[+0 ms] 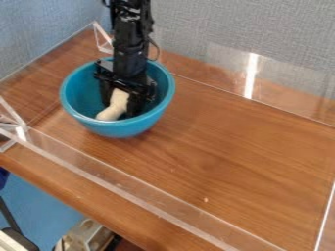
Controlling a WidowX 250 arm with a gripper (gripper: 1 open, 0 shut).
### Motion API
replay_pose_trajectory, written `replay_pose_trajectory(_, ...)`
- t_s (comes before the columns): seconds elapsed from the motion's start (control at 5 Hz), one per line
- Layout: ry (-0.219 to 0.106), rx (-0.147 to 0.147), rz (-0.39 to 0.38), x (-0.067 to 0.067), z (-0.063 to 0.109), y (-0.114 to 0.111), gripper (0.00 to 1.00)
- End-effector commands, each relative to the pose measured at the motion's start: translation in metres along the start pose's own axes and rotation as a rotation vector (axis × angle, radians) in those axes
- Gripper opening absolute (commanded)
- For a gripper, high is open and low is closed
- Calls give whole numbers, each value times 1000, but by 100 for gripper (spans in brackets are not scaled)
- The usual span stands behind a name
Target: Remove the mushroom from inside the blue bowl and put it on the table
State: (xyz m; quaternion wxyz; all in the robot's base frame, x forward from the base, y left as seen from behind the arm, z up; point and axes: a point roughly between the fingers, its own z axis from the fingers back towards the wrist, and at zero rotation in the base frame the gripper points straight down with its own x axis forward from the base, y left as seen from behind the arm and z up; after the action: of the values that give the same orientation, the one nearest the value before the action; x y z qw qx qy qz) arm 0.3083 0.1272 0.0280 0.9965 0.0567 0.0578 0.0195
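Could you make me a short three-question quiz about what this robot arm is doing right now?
1. True or false: the mushroom already lies on the table.
2. Where is the gripper? A) inside the blue bowl B) above the bare wood C) outside the clear walls
3. Fill in: the gripper's jaws are ____.

Key: 1 false, it is in the bowl. 2 A. 3 open, with the mushroom between them; a firm hold cannot be confirmed.
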Motion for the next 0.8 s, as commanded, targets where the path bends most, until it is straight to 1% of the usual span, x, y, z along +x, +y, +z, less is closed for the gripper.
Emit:
replay_pose_trajectory(0.0,-7,12,37,0,-5,8,0)
replay_pose_trajectory(0.2,-11,14,29,4,-9,-1,0)
replay_pose_trajectory(0.6,-33,15,22,-5,-13,-15,0)
